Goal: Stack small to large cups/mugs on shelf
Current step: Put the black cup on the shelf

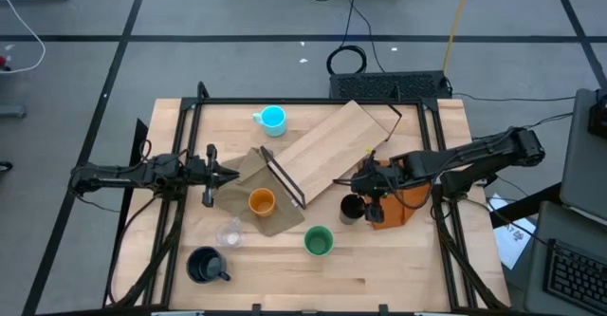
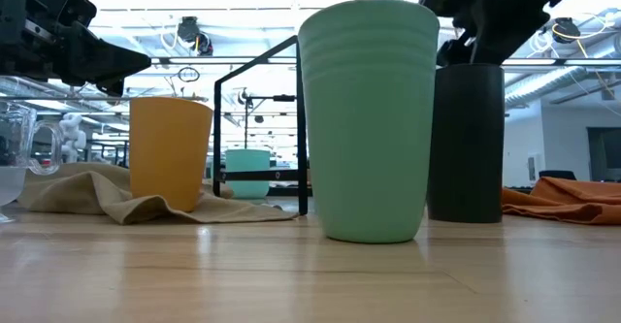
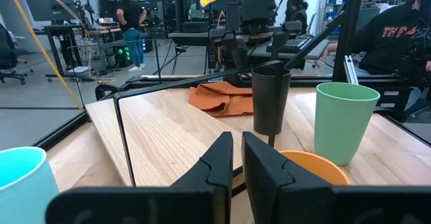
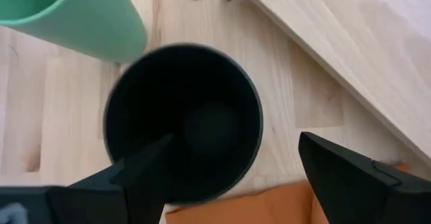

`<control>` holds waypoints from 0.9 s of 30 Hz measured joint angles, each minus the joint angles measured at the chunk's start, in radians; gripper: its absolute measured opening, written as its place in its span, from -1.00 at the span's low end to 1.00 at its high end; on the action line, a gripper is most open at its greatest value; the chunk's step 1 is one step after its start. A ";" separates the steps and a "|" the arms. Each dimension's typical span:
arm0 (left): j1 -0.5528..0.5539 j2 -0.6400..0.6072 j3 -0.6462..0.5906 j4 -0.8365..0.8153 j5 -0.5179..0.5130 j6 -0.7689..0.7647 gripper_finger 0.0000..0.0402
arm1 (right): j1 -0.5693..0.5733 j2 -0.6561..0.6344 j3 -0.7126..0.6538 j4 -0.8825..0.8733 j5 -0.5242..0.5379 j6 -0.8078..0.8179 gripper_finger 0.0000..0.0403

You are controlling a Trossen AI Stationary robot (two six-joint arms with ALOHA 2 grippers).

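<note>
Green cup point(image 2: 368, 119) hides shelf point(image 2: 254, 119); black tumbler point(image 2: 468, 141) (top masked).

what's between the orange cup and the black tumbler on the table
In the high view, the black-framed end of the shelf crosses the stretch from the orange cup to the black tumbler; the rest is olive cloth on the orange cup's side and bare table beyond.

Six cups point(image 1: 318, 241) stand upright around the plywood shelf point(image 1: 327, 147) lying flat
</note>
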 joint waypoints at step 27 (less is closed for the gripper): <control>0.000 0.000 0.000 0.000 0.000 -0.002 -0.82 | 0.000 -0.001 -0.004 0.058 0.003 -0.017 0.29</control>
